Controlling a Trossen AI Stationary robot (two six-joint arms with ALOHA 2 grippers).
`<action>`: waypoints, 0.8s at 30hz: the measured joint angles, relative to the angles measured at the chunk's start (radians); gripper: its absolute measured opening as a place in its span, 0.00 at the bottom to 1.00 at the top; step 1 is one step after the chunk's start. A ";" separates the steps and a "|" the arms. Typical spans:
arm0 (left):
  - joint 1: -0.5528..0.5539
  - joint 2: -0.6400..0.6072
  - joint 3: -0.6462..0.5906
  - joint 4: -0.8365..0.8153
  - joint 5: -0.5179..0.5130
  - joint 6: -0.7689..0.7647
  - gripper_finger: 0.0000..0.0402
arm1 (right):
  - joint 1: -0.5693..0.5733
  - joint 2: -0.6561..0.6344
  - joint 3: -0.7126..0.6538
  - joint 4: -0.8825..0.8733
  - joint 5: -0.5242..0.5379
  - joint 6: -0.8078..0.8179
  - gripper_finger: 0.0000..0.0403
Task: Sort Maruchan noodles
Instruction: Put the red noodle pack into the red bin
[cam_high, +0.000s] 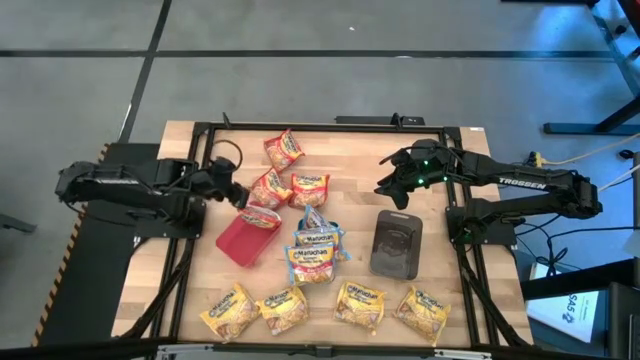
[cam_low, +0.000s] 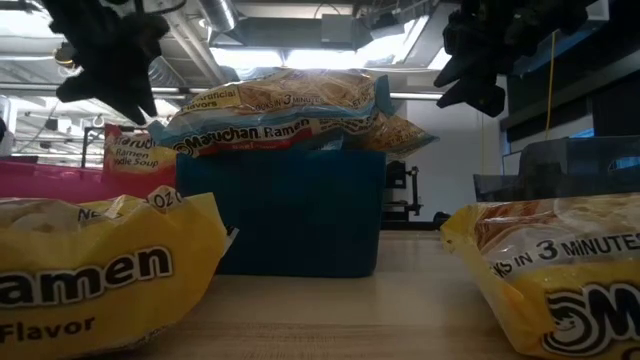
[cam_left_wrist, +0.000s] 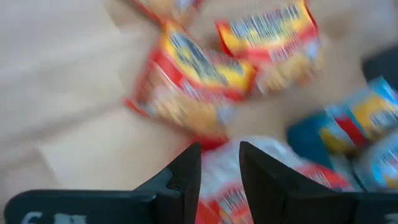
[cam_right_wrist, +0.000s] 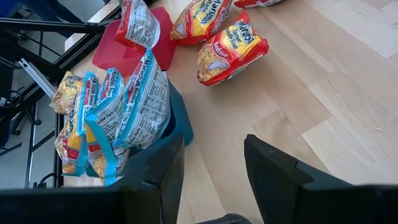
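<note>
Your left hand (cam_high: 238, 196), fingers slightly apart and empty, hovers left of centre just above the red packet (cam_high: 260, 217) lying on the red tray (cam_high: 238, 245), closer to the loose red packets (cam_high: 270, 186) than your right hand (cam_high: 385, 188), open at upper right.

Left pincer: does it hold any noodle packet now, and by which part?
Apparently nothing. The left pincer hovers, fingers parted, above a red-edged Maruchan packet on the red tray; the right pincer is open, empty.

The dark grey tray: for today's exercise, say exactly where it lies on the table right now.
In the high view the dark grey tray lies flat on the table's right half, empty, just right of the blue-edged packets and below the right gripper.
</note>
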 joint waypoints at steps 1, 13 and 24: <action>0.022 0.001 0.000 0.000 -0.021 0.023 0.25 | 0.000 0.000 0.000 0.000 0.000 0.000 0.41; 0.426 0.019 0.000 0.262 0.174 0.353 0.25 | 0.000 0.000 0.000 0.006 0.199 -0.007 0.41; 0.832 0.174 0.000 0.360 0.446 0.505 0.25 | 0.000 0.000 0.000 0.005 0.213 0.000 0.41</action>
